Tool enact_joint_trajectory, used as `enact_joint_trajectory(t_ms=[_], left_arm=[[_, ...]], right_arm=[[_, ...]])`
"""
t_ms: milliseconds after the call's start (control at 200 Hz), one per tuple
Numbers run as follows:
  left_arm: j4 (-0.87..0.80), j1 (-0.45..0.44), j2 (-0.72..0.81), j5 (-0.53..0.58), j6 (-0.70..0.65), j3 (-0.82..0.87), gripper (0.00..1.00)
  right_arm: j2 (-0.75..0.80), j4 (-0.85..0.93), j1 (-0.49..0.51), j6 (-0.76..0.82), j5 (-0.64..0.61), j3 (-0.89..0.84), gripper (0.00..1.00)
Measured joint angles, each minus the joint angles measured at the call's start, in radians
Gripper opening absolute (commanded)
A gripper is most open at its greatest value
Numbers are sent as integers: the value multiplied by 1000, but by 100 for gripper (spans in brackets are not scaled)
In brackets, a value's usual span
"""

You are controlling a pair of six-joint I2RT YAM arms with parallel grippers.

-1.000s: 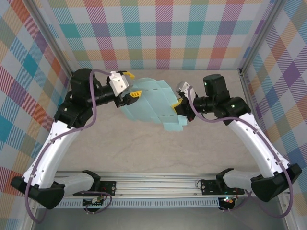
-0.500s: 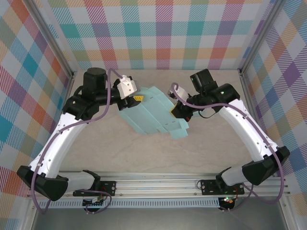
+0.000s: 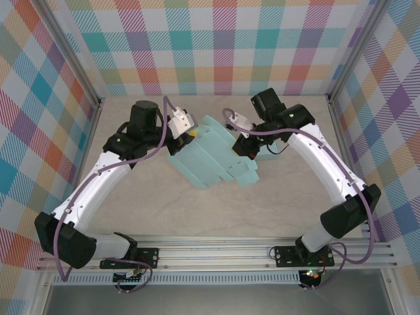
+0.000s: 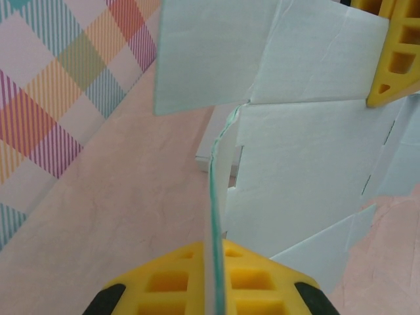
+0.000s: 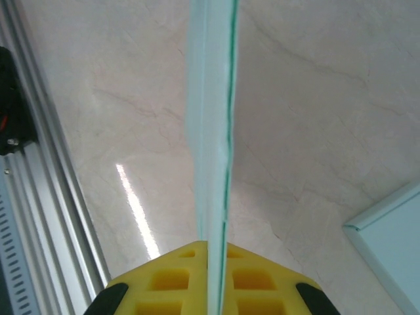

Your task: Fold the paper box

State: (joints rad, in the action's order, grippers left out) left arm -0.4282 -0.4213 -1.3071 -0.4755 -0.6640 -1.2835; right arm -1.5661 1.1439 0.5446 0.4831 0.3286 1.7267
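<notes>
**Paper box pinched from both sides at the far middle of the table**

We see the paper box (image 3: 209, 157), a flat pale-blue sheet of creased panels and flaps, at the far middle of the table (image 3: 164, 210), between the two arms. Its stepped flaps point toward the near edge.

The left gripper (image 3: 188, 135) is clenched on the sheet's far-left edge. In the left wrist view, that thin edge runs straight between the yellow pads (image 4: 164, 283), with the panels spreading away to the right.

The right gripper (image 3: 243, 146) grasps the sheet's right side. In the right wrist view, the sheet stands edge-on between its pads (image 5: 252, 279), above the pale table.

From above, both wrists and their purple cables (image 3: 85, 190) cover the gripped edges, and the right arm hides the box's far-right part. A pale-blue corner (image 5: 387, 226) shows at the right of the right wrist view; we cannot tell whether it belongs to the same sheet.

Plaid walls (image 3: 216, 46) close the left, far and right sides. A metal rail (image 3: 216, 252) crosses the near edge.
</notes>
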Motion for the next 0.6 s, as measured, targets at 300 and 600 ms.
enact_joint_trajectory(t_ms=[300,600], left_arm=[[54,16,3,13,98,71,72],[-17,18,-8,-120,66,-146,85]], right_arm=[[-42,-4,0,66,-7,63,0],[-185,116,8,145,75,261,0]])
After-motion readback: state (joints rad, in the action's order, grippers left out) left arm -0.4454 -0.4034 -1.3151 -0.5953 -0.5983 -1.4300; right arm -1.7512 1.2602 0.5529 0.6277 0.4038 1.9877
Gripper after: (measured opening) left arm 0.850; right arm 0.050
